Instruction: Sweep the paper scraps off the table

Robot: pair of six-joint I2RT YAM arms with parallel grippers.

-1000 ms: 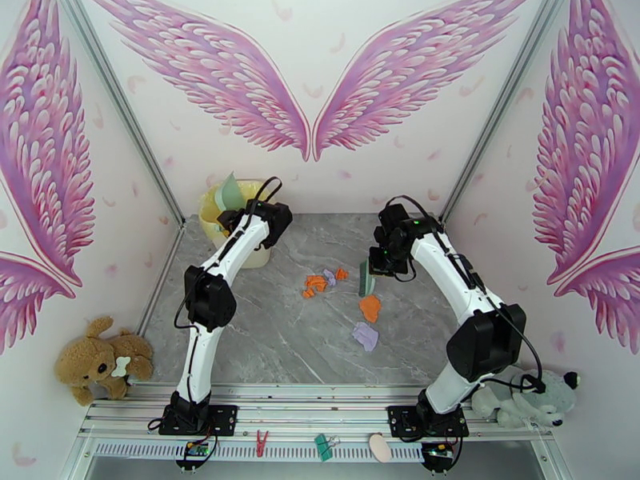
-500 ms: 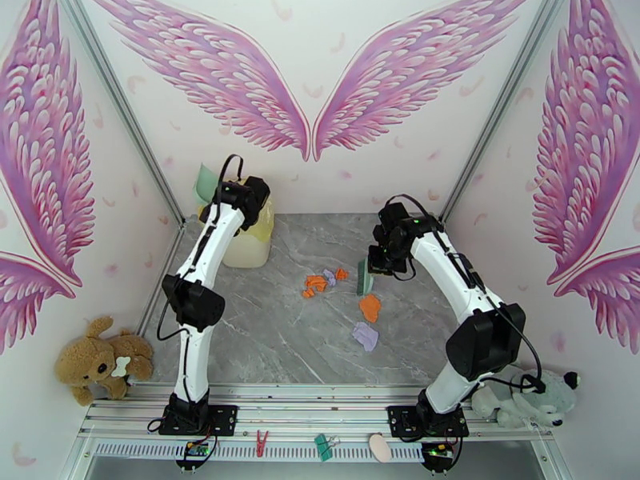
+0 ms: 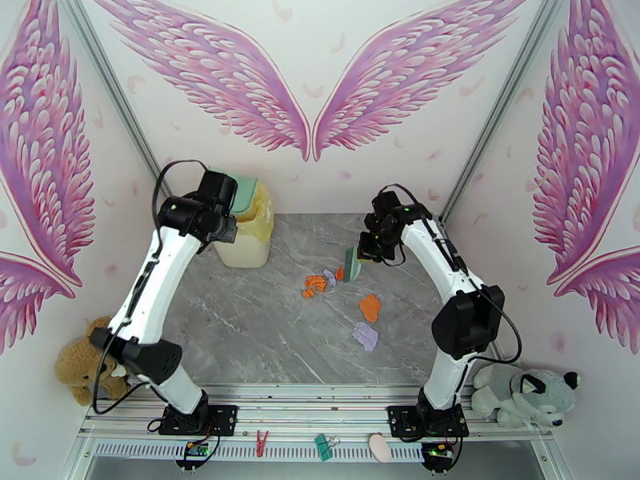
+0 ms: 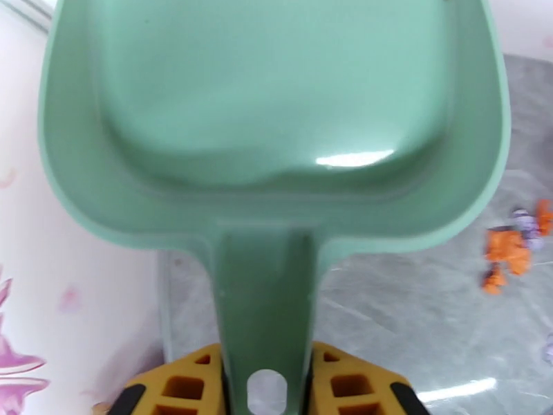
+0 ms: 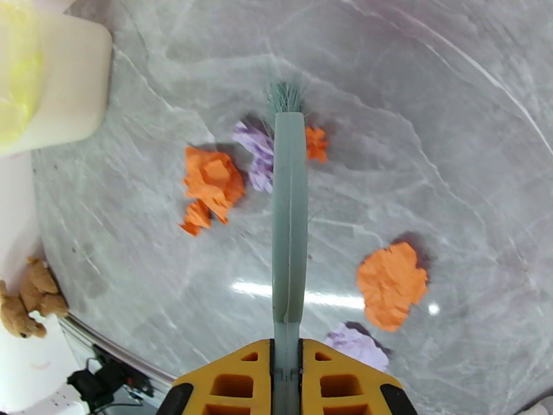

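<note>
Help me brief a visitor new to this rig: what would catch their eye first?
The huge pink wings painted across the back wall, then the orange and lavender paper scraps in the middle of the table. Next, the left gripper holding a mint-green dustpan by the yellow bin at far left, and the right gripper holding a brush among the scraps.

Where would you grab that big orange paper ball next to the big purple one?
Pinch the big orange paper wad across its crumpled middle, coming straight down from above. It lies low on the table with bare marble to its left and right; the lavender wad sits close on its near side.
</note>
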